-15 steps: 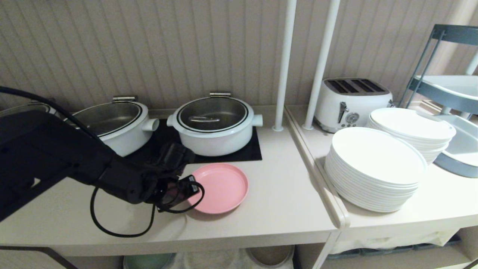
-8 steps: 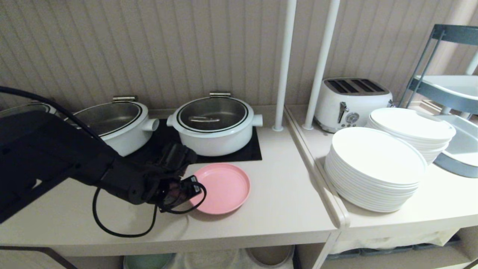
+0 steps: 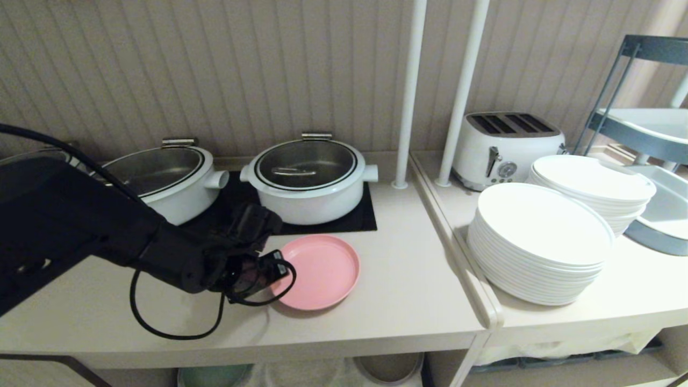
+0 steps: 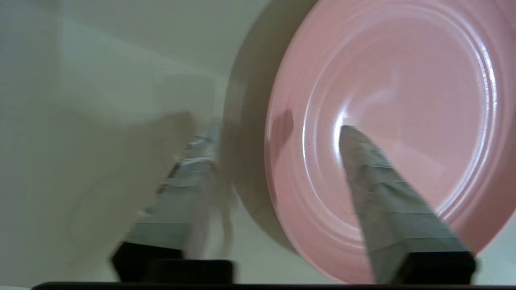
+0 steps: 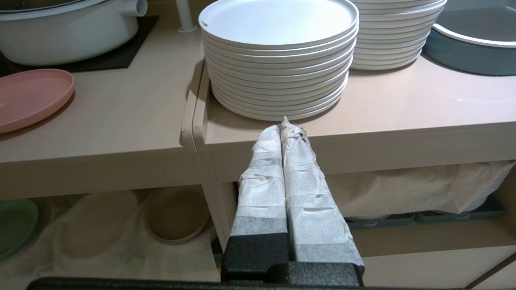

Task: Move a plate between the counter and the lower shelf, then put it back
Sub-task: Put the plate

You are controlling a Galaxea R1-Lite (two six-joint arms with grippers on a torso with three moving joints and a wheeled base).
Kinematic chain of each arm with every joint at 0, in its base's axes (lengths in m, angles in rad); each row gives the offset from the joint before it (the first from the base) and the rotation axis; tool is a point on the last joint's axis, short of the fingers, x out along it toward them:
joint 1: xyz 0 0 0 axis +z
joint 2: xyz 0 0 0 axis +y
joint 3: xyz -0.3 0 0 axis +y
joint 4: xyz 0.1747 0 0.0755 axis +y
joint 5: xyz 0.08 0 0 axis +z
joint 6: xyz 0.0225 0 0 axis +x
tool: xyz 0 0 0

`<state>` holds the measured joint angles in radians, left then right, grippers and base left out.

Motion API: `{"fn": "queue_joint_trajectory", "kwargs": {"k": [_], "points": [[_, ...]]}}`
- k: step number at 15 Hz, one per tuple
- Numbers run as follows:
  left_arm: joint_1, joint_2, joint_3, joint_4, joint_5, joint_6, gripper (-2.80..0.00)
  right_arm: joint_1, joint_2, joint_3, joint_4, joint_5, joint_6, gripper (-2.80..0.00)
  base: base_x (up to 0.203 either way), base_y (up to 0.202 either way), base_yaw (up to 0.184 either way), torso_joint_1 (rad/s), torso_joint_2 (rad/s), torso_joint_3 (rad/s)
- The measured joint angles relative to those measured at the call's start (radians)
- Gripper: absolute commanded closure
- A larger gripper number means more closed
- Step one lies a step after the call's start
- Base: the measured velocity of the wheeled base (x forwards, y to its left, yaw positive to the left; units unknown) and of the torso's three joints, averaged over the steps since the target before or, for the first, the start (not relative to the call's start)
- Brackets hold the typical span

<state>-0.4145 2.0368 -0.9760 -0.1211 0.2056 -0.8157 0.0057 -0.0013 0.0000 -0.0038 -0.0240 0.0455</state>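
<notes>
The pink plate (image 3: 322, 271) lies flat on the counter (image 3: 403, 290), just in front of the black hob. My left gripper (image 4: 277, 129) is at the plate's left rim and stands open. One of its fingers (image 4: 375, 181) is over the inside of the plate (image 4: 403, 80). The other finger is outside the rim, above the bare counter (image 4: 100, 80). My right gripper (image 5: 281, 125) hangs shut and empty in front of the counter edge, outside the head view. The lower shelf (image 5: 92, 233) with its white cloth shows under the counter.
Two white pots (image 3: 309, 180) stand on the hob (image 3: 355, 220) behind the plate. Past the raised ridge (image 3: 457, 252) are two stacks of white plates (image 3: 540, 242) and a toaster (image 3: 505, 145). A green plate (image 5: 14, 225) and a brown plate (image 5: 175, 219) lie on the lower shelf.
The plate has shifted a touch to the right on the counter. The left arm has stayed at the plate's left rim.
</notes>
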Motion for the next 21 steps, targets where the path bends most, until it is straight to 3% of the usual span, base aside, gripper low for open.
{"fn": "queue_joint_trajectory", "kwargs": {"k": [19,20,21], "points": [[0.003,-0.203,0.104,0.01,0.005,0.029,-2.8,0.0,0.0,0.0,0.0,0.0,0.0,0.0,0.0,0.0,0.0,0.0,0.0,0.0],[0.003,-0.219,0.114,0.011,0.005,0.041,0.0,0.0,0.0,0.0,0.0,0.0,0.0,0.0,0.0,0.0,0.0,0.0,0.0,0.0],[0.004,-0.235,0.123,0.01,0.005,0.046,0.0,0.0,0.0,0.0,0.0,0.0,0.0,0.0,0.0,0.0,0.0,0.0,0.0,0.0]]}}
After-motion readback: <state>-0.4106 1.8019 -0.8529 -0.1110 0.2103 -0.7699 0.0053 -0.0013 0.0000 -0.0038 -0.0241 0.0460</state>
